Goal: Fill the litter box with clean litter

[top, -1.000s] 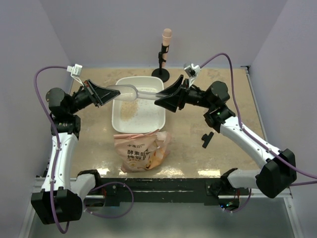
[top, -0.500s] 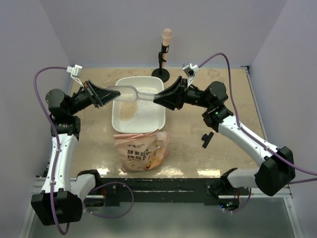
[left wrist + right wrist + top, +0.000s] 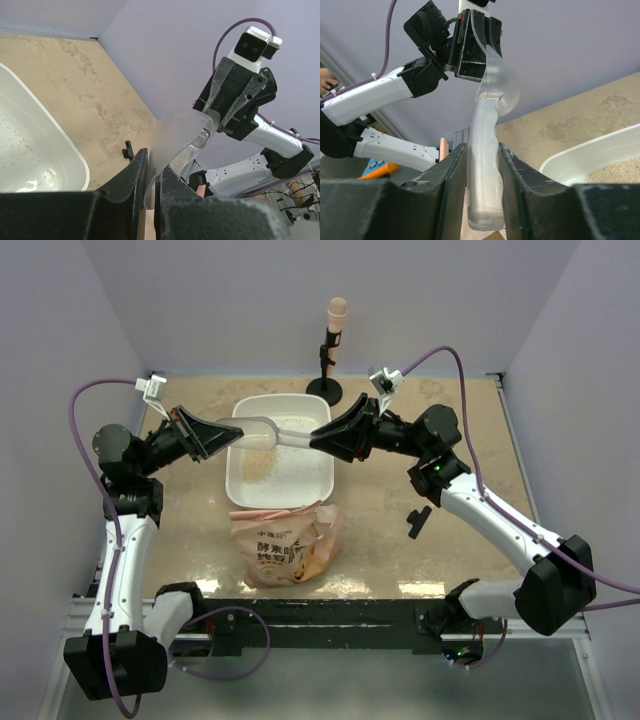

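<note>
The white litter box sits at the table's middle back, with a thin patch of beige clean litter inside. A translucent plastic scoop hangs above its far half, held from one end. My left gripper is shut on the rim of the scoop's bowl. My right gripper is closing on the scoop's handle. The left wrist view shows the box's corner. The right wrist view shows the box and the litter.
A crinkly orange-pink litter bag lies just in front of the box. A small black clip lies on the table at the right. A black stand with a pink-topped post is behind the box.
The right gripper edged slightly left with the handle, and the left arm shifted a little. The left gripper keeps hold of the scoop over the box.
</note>
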Tool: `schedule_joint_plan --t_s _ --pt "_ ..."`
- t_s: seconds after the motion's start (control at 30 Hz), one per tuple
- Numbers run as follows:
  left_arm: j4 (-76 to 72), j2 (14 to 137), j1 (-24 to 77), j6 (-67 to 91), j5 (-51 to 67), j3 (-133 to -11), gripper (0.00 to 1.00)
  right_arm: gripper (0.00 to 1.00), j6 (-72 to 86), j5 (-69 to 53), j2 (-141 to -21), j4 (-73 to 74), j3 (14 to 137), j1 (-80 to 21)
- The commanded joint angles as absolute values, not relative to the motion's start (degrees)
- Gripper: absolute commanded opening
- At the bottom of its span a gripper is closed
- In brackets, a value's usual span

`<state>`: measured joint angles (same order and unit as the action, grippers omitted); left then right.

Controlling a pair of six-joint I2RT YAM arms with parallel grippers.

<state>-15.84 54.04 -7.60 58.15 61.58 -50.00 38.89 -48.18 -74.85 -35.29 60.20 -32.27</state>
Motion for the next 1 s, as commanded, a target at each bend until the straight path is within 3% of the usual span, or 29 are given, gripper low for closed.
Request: schedule_joint_plan --t_s 0.0,0.2,0.53,0.67,0.8,0.97 --pt "-18.02 53.52 -8.09 59.24 61.09 -50.45 0.0 0.39 39.2 -49.66 -74.44 -38.94 61.79 -32.7" --pt "-18.46 53.79 -8.09 59.41 61.17 -50.89 0.0 0.48 39.02 -49.75 -75.06 -38.5 61.52 -32.96" --pt "-18.9 53.88 -8.09 59.68 61.08 -50.89 0.0 0.44 39.55 -49.39 -76.38 -39.64 61.96 -34.01" --pt "-19.25 53.79 -8.0 59.85 61.26 -50.63 0.0 0.32 39.64 -48.96 -76.38 -39.73 62.23 -34.19" --pt "-18.72 53.44 -8.0 59.33 61.35 -50.01 0.0 0.05 39.2 -47.99 -75.68 -39.38 62.31 -34.19" --pt "-18.46 52.65 -8.0 58.62 61.52 -48.52 0.0 0.0 37.44 -47.37 -74.88 -37.0 62.58 -34.19"
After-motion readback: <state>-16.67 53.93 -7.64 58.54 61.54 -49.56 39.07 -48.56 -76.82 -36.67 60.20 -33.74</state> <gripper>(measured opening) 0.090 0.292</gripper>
